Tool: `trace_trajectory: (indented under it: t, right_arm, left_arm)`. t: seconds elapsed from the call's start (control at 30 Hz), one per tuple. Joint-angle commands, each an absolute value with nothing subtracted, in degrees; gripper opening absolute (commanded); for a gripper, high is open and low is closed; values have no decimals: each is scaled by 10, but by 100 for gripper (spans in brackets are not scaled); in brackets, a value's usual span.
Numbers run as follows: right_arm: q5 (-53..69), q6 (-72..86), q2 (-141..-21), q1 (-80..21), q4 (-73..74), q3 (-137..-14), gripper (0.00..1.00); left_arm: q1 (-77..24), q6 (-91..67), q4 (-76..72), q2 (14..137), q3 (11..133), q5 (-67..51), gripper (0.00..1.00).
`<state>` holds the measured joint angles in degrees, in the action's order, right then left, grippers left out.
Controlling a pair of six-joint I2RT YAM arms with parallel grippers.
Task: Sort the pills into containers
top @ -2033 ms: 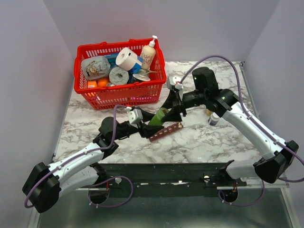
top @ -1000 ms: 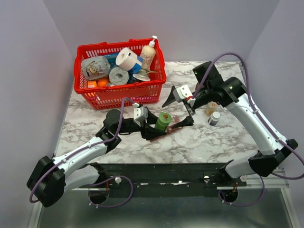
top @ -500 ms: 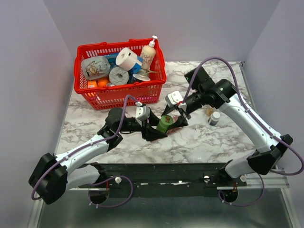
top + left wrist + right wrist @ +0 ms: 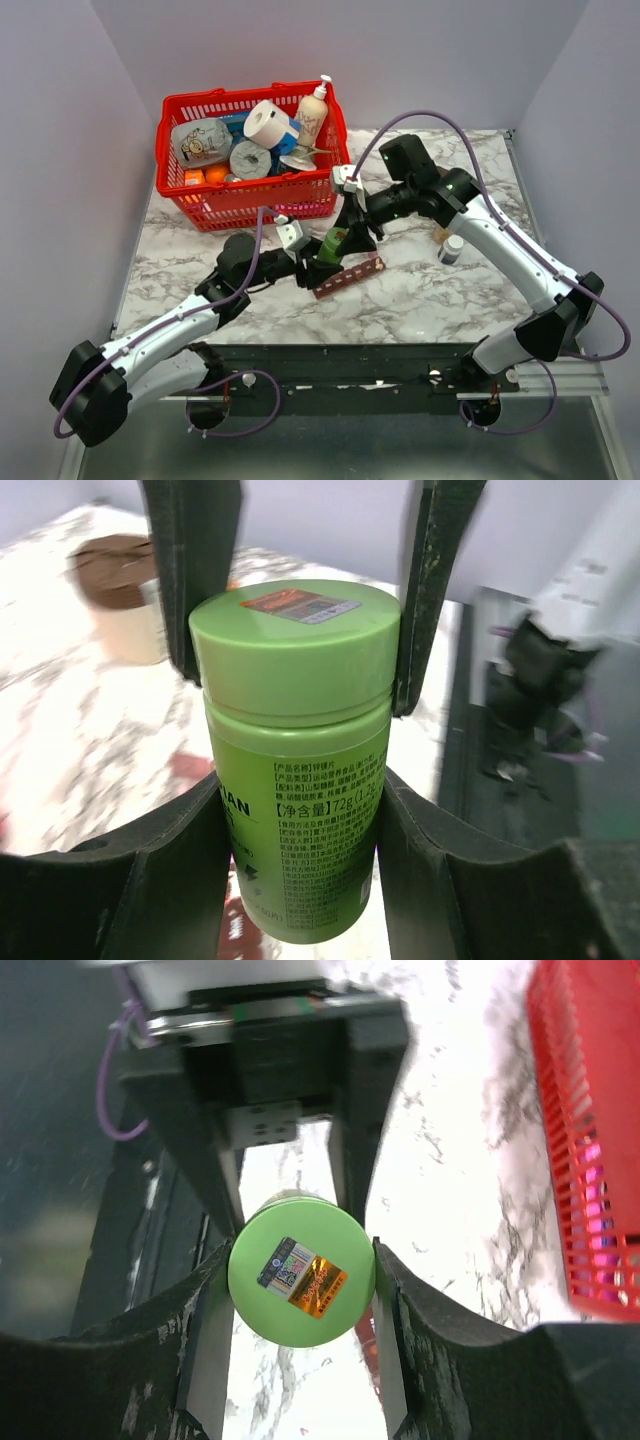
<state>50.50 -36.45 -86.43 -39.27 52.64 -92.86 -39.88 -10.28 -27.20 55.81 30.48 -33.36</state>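
A green pill bottle (image 4: 333, 246) is held above the marble table, tilted. My left gripper (image 4: 318, 262) is shut on its body; in the left wrist view (image 4: 300, 800) the fingers (image 4: 150, 880) press both sides of the labelled bottle (image 4: 295, 680). My right gripper (image 4: 351, 228) closes on its green cap (image 4: 300, 1280), and both its fingers (image 4: 430, 1360) touch the cap's sides. The dark red-brown pill organizer strip (image 4: 350, 277) lies on the table just below the bottle; a piece of it (image 4: 367, 1332) shows under the cap. No loose pills show.
A red mesh basket (image 4: 240, 200) full of groceries stands at the back left; its wall (image 4: 590, 1140) is close to the right gripper. An amber bottle (image 4: 444, 232) and a small white bottle (image 4: 452, 249) stand right of the organizer.
The right gripper has turned and now sits around the bottle's cap. The left gripper has pulled the bottle slightly left and tilted it; the organizer strip is uncovered again.
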Motion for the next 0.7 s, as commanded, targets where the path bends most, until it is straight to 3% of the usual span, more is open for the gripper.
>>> trace_trajectory:
  t: [0.0,0.27,0.3,0.33,0.4,0.43,0.5,0.53,0.63,0.67]
  right_arm:
    - [375,-167,-876,-397,454,-861,12]
    - [302,-24,-909,-397,421,-861,12]
    - [323,-20,-912,-397,421,-863,18]
    - [343,-18,-911,-396,422,-867,32]
    - [387,-38,-907,-395,425,-888,49]
    - [395,-44,-897,-390,430,-897,67]
    - [441,-68,-885,-364,432,-926,85]
    - [455,-73,-875,-354,434,-936,99]
    - [521,-160,-866,-323,494,-992,100]
    - [552,-255,-862,-322,523,-1007,100]
  left_arm:
    - [-406,-73,-362,530,299,-114,0]
    - [-454,-20,-306,563,334,-4,0]
    - [-455,-18,-305,565,332,-5,0]
    - [-455,-17,-308,566,329,-14,0]
    - [-454,-11,-301,562,320,-57,0]
    - [-454,-8,-286,556,318,-75,0]
    - [-449,-5,-273,547,310,-120,0]
    - [-447,-7,-264,535,307,-161,0]
    - [-428,-20,-241,513,296,-271,0]
    - [-421,-21,-234,510,299,-294,0]
